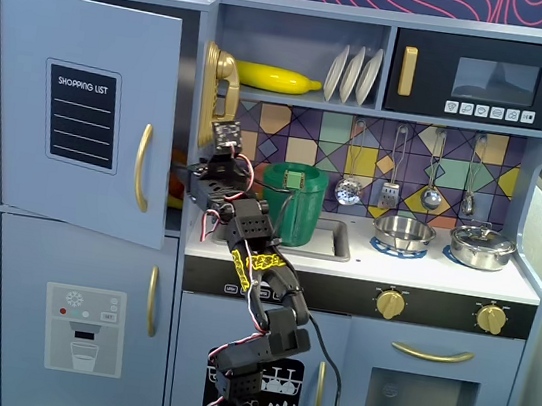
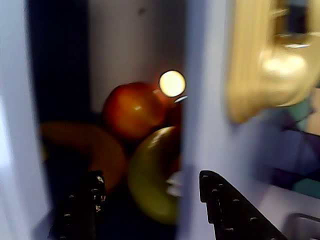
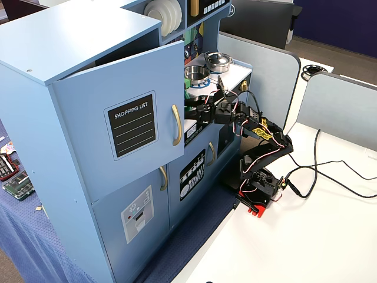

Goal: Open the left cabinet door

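Observation:
The left cabinet door (image 1: 83,106), blue-grey with a black "SHOPPING LIST" panel and a curved gold handle (image 1: 142,167), stands partly open, swung out on its left hinges; it also shows in another fixed view (image 3: 129,124). My gripper (image 1: 185,166) sits at the gap behind the door's free edge, right of the handle and not on it. In the wrist view the gripper (image 2: 150,177) is open and empty, its black fingers (image 2: 220,200) pointing into the dark cabinet. Inside lie a red apple (image 2: 132,110) and a green fruit (image 2: 152,170).
A gold toy phone (image 1: 216,94) hangs on the cabinet's side wall just above the gripper. A green pot (image 1: 291,201) stands in the sink behind the arm. The dispenser door (image 1: 82,328) below is shut. Grey partitions (image 3: 330,106) bound the white table.

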Available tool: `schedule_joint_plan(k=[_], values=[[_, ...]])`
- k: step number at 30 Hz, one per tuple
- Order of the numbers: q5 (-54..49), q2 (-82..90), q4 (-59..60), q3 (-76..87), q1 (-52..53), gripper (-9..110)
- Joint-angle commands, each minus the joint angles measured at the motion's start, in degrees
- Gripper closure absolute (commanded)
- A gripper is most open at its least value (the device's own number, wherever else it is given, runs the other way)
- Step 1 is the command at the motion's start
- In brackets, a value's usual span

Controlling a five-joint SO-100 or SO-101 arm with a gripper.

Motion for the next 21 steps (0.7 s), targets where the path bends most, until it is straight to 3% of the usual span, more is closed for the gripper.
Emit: schedule_joint_plan(k=[1,9,17,21], values=[[-0.1,-0.1,-3.3,-0.3,-4.2,79],[3.1,5.6,-3.2,5.7,-12.0,64],[0.0,11.2,-0.5,9.8,-24.4,69],[-1.0,13.0,0.5,11.1,-25.8,69]])
